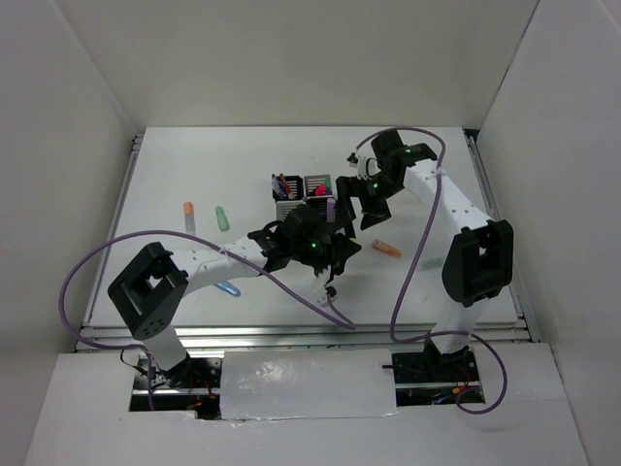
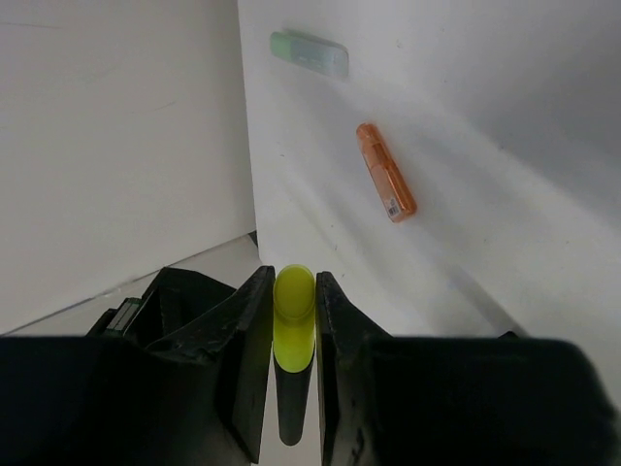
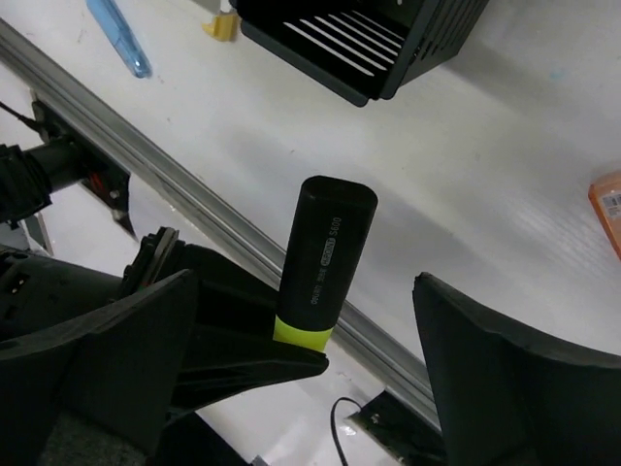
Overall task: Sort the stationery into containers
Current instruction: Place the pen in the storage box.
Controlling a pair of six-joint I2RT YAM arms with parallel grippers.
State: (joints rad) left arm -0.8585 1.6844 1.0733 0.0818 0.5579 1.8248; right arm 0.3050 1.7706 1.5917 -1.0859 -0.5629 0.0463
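Left wrist view is showing the left gripper (image 2: 294,280) clenching a black highlighter (image 2: 293,325) by its yellow end, near the frame's bottom centre. Right wrist view is showing the right gripper (image 3: 303,283) standing wide apart around that highlighter without touching it, holding nothing. The containers (image 1: 289,209) are sitting at the centre of the top view, just above both grippers. By my judgement, the right gripper should be backing straight away before the left gripper is carrying the highlighter, upright, over 1 cup.
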